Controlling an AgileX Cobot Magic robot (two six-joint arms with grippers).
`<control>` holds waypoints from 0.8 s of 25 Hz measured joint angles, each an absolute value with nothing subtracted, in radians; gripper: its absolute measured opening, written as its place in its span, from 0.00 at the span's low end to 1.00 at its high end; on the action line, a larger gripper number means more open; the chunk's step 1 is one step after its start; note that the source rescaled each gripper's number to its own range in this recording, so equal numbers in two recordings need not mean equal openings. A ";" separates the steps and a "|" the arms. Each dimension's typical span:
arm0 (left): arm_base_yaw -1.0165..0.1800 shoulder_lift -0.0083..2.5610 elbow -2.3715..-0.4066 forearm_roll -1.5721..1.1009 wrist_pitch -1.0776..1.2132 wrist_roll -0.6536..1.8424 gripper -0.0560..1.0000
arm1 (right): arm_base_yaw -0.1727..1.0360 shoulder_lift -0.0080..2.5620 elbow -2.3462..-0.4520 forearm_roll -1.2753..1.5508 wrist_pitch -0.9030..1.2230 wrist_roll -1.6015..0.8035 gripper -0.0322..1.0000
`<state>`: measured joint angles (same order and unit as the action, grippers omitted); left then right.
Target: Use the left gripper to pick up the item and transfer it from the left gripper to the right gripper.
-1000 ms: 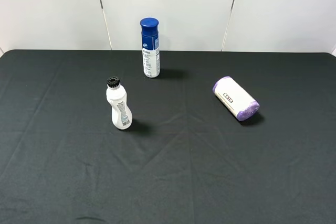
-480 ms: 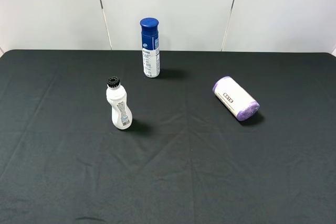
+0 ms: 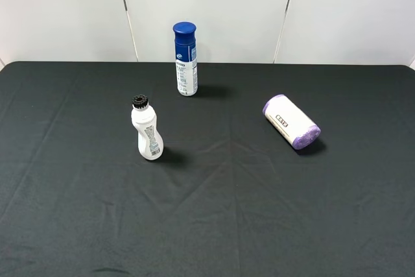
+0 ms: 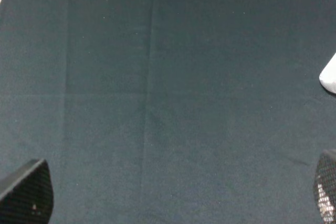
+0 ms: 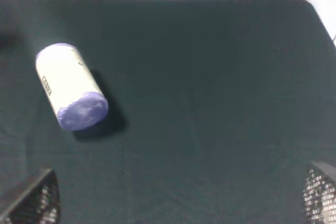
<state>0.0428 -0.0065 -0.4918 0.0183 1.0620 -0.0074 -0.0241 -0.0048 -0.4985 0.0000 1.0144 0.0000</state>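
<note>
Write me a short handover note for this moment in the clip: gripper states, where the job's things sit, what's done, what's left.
Left gripper: open, empty, over bare black cloth; only its fingertips show, in its wrist view.
Right gripper: open, empty, also back from the work area.
Neither arm appears in the high view.
The roll lies on its side on the right part of the table, untouched, apart from the white bottle and the blue-capped bottle, both upright.
Done: nothing yet.
Left: left gripper reaches across to the roll, grasps and lifts it, then passes it to the right gripper.
</note>
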 joint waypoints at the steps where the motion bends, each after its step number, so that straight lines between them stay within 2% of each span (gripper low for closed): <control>1: 0.043 -0.006 -0.492 0.018 1.062 -0.007 1.00 | -0.024 -0.005 -0.498 0.000 1.014 0.000 1.00; 20: 0.043 -0.006 -0.492 0.018 1.062 -0.007 1.00 | -0.024 -0.005 -0.498 0.000 1.015 0.000 1.00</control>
